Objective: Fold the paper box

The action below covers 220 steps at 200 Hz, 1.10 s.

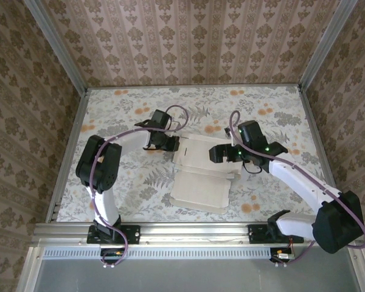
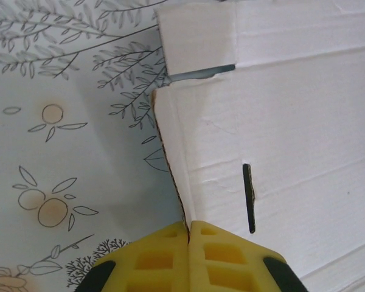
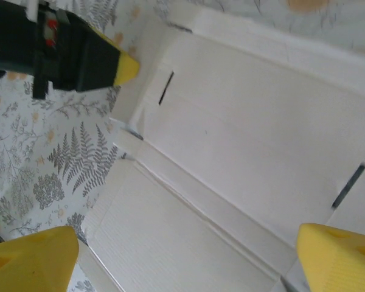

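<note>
Lying white-side up, paper box [image 1: 201, 191] runs near-to-far.

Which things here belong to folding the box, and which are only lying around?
For the job: paper box; left gripper, shut on its edge; right gripper, open.
Just surroundings: floral table cover; patterned walls.

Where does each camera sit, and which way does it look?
Top external: above and behind, looking down at the table and box; the left arm and right arm show.
Left wrist: on the left arm, looking along the left gripper, shut on the box's edge.
Right wrist: on the right arm, looking down onto the box past the open right gripper.
Shared: top and right wrist both see the left gripper on the box.
</note>
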Available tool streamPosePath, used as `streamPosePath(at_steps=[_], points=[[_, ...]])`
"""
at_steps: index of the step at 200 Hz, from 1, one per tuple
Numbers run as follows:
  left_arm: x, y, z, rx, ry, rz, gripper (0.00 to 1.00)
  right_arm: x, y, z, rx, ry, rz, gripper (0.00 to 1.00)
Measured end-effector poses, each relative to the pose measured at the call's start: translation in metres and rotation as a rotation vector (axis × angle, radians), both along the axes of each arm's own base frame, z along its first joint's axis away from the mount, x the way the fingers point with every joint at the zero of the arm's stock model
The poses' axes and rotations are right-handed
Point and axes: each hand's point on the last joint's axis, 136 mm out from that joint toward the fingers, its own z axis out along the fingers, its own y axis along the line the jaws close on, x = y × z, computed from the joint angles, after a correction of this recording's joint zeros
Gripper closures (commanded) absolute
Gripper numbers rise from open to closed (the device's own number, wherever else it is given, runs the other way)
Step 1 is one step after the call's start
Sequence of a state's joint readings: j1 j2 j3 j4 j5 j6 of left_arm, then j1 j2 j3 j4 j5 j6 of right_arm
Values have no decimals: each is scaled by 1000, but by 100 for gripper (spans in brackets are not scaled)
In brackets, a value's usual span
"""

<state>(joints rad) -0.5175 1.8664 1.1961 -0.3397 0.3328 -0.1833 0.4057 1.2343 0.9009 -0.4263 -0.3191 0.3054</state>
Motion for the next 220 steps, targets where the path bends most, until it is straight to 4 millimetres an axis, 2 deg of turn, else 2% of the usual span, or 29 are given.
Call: streamPosePath(at_steps=[18,38,57,79,102,127,157,179,220], points=[[-1,0,9,-30,-34,-65,97,14,6,16,-17,-43,34,9],[1,2,21,-80,-59,-122,99,30,10,23,-53,-69,71,10],[10,11,29,-142,-66,-129,100,49,12,17,-91,-54,94,12],[23,19,38,-203,-100,-124,100,78,11,1,-131,-15,89,16],[24,12,45,-244,-129,-164,100,106,9,-13,-176,29,53,12],[21,2,50,-272,-152,-197,100,139,10,-10,-211,36,-39,10],[13,-2,50,-296,-158,-219,100,151,21,-1,-215,33,-96,4],[10,-4,54,-309,-174,-230,100,168,35,7,-197,20,-122,3],[9,-13,67,-330,-217,-257,100,181,46,-2,-204,60,-148,2]])
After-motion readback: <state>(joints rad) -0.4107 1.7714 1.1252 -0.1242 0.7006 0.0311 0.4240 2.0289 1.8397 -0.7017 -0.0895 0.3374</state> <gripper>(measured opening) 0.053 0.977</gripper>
